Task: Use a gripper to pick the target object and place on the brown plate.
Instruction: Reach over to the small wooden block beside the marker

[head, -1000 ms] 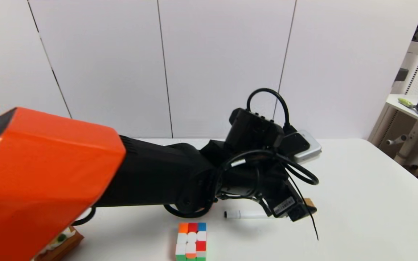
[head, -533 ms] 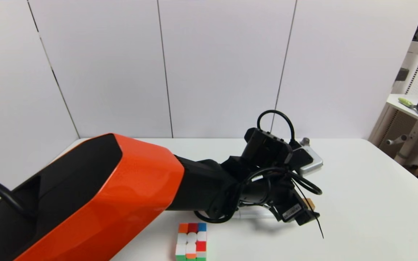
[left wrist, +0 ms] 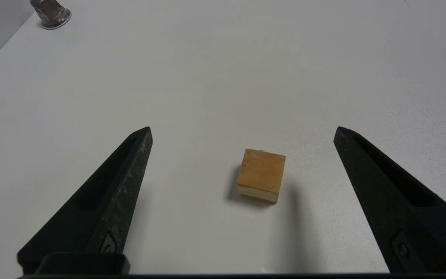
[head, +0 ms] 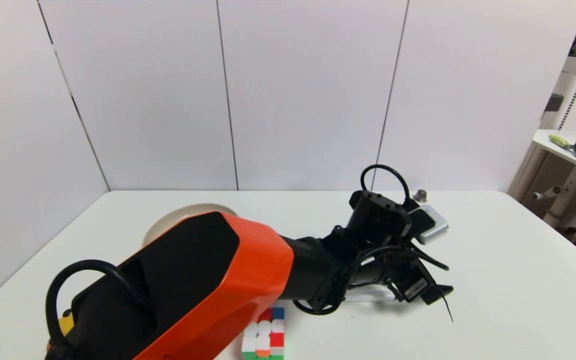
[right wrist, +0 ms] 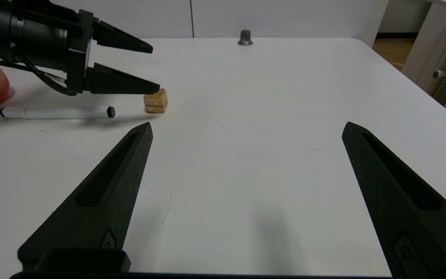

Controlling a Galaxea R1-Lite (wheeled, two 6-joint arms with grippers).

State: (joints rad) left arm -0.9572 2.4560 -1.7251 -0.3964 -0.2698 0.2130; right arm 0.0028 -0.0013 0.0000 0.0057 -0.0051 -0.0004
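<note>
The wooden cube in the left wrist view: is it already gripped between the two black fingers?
No. The wooden cube lies on the white table, apart from both fingers of the open left gripper.

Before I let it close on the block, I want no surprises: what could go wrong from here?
1. The left gripper is open with the wooden cube lying between its fingers but off-centre and turned at a slight angle, so closing might twist or nudge it.
2. The white marker lies on the table close beside the cube; a low finger could knock it.
3. The brown plate is mostly hidden behind the arm in the head view, making the placement harder to judge.
</note>
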